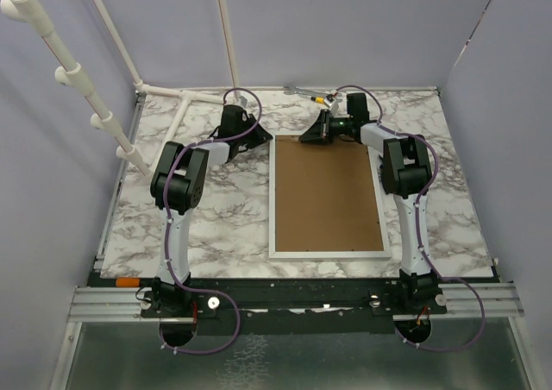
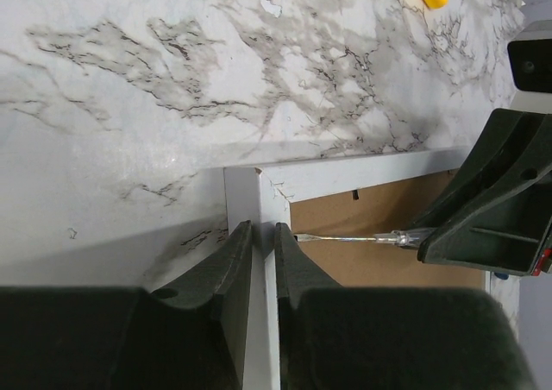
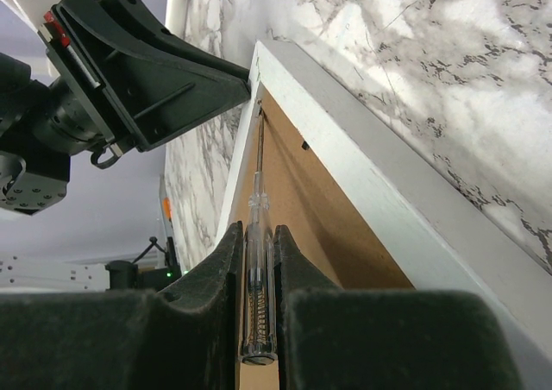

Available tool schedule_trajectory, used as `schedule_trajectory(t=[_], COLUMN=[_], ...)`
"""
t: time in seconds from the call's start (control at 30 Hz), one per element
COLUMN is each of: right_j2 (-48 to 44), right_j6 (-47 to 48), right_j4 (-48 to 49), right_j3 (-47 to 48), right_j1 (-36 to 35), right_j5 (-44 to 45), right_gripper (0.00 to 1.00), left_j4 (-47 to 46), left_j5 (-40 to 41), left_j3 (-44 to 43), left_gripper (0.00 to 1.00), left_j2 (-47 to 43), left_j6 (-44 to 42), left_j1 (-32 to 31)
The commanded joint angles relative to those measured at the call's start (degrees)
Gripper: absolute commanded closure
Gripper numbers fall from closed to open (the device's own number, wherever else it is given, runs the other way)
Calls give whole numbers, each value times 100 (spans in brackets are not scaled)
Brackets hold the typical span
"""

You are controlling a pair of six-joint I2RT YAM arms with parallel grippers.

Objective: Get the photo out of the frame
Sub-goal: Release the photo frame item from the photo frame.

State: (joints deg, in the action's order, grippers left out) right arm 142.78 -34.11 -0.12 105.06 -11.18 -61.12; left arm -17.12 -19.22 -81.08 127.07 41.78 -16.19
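On the marble desk point(image 1: 216, 209) the white frame point(image 1: 326, 196) is laid face down, brown back upward. Its far left corner rail is pinched by the left jaws. A screwdriver point(image 3: 258, 261) is clamped in the right jaws, with its tip at that corner.

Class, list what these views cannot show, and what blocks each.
1. The photo: every view, hidden under the frame and its brown backing board.
2. Screwdriver tip: right wrist view, too thin to see what it touches.
3. Frame's near end: wrist views, cut off by picture edges.
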Motion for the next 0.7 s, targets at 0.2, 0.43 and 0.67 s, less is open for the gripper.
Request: schedule_trajectory(t=[0.2,0.43,0.67], right_j2=[310,321,350], right_j6=[-49,-90,-190], right_j4=[-252,-234,-129], right_j3=[163,161,144], right_j1=[-75,-185,-375], right_j5=[88,43,-13], right_gripper=[99,99,99], left_j4=[60,60,46], left_j5=[-170,-164,-187], left_j3=[-101,-42,-23], left_gripper=[85,85,86], left_j2=[169,187,187], left_j6=[132,146,155], left_j1=[-122,-157,-216])
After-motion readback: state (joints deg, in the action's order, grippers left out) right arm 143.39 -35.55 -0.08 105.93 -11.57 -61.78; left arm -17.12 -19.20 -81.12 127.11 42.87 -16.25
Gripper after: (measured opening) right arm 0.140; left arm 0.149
